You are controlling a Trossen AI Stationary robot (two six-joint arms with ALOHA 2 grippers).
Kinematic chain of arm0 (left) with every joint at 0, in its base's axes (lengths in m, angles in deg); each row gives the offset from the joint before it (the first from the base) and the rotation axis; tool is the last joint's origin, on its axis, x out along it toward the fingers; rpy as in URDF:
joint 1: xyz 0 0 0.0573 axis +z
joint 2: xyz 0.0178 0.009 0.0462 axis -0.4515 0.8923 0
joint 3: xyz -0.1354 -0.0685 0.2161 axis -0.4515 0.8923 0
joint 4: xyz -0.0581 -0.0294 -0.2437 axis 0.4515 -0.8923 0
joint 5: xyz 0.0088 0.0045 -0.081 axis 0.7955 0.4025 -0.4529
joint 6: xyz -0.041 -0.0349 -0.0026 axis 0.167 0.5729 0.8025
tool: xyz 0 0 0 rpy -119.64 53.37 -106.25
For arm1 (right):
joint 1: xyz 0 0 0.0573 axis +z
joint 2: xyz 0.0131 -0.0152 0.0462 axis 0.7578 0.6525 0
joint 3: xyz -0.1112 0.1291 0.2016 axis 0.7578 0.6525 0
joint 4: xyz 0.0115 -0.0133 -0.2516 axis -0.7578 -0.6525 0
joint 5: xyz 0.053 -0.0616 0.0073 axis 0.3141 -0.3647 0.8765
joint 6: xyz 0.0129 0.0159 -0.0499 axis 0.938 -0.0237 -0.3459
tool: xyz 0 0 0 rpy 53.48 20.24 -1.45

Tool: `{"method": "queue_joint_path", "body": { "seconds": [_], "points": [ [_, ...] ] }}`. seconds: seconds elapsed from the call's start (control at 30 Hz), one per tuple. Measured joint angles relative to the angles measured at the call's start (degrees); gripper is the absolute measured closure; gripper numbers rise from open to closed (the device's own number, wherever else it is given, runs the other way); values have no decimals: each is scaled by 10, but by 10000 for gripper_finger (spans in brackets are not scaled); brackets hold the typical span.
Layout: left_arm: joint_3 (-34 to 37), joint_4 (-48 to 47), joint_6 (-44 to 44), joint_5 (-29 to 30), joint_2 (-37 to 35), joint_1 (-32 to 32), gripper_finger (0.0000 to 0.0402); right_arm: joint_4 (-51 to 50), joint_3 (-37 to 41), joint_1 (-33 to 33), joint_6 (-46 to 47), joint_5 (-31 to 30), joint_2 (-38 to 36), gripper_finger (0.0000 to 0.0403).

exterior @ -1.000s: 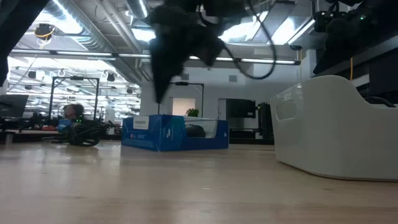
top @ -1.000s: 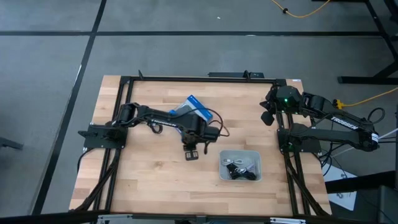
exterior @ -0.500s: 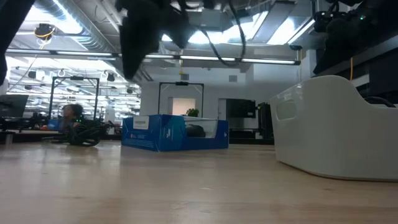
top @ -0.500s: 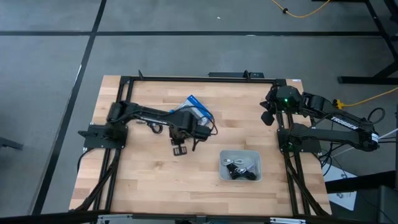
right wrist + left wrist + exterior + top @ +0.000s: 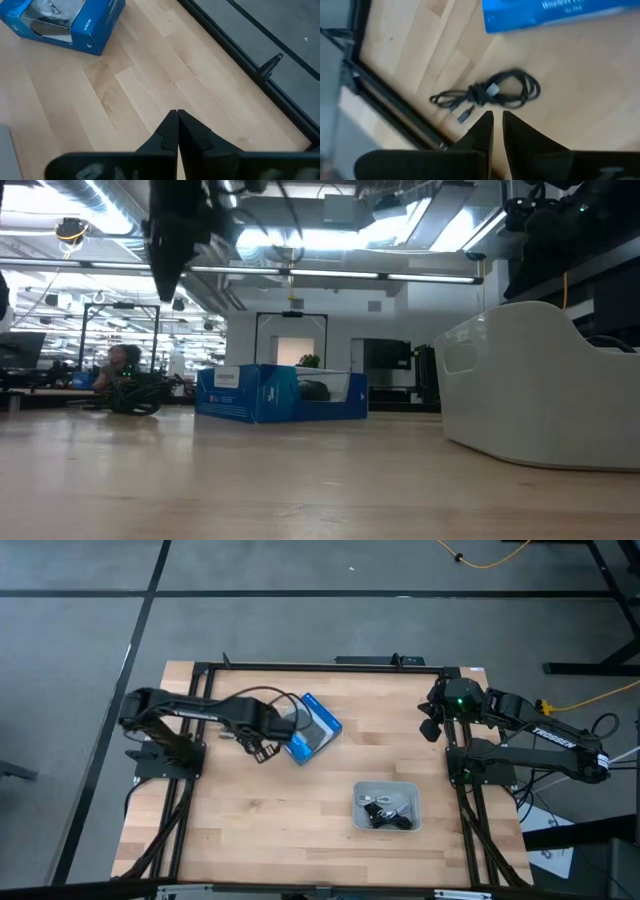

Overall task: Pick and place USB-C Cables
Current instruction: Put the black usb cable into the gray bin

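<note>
One black bundled USB-C cable point(image 5: 490, 94) lies flat on the wood near the table's left frame rail; the low view shows it as a dark coil point(image 5: 130, 397). More cables point(image 5: 386, 812), black and one whitish, lie inside the white bin point(image 5: 358, 802). My left gripper point(image 5: 497, 116) hovers above the table just short of the loose cable, beside the blue box point(image 5: 312, 727), fingers together and holding nothing. It shows high up in the low view point(image 5: 168, 250). My right gripper point(image 5: 176, 114) waits shut above the table's far right corner point(image 5: 430, 728).
The blue-and-black box point(image 5: 280, 393) lies flat on the wood, right of the loose cable. The black frame rail point(image 5: 395, 107) runs close to the left of that cable. The white bin point(image 5: 540, 395) stands toward the near right. Bare wood lies between box and bin.
My left gripper has swung from beside the white bin toward the table's left and far edge, passing the blue box and ending over the loose cable, with the arm folding back toward its base. The box, the bin and the cables have stayed put.
</note>
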Motion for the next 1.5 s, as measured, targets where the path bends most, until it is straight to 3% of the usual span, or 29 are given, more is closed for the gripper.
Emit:
{"method": "queue_joint_path", "body": {
  "seconds": [0.23,0.4,0.57,0.7,0.93,1.1,1.23,1.33,1.5],
  "points": [
    [144,163,-15,0,-46,81,395,0,0,0,1,0,0,395],
    [234,182,75,1,-46,143,400,0,0,0,1,0,0,395],
    [316,289,88,-1,-46,168,401,0,0,0,0,0,0,395],
    [355,391,92,-57,-46,159,401,0,0,0,1,0,0,395],
    [359,465,178,-182,-45,85,401,0,0,0,1,0,0,395],
    [325,538,182,-202,-45,23,401,0,0,0,1,0,0,395],
    [253,483,188,-175,-45,-18,401,0,0,0,1,0,0,395],
    [188,361,199,-108,-45,-44,401,0,0,0,1,0,0,395],
    [140,165,310,-34,-45,-82,401,0,0,0,1,0,0,395]
  ]
}}
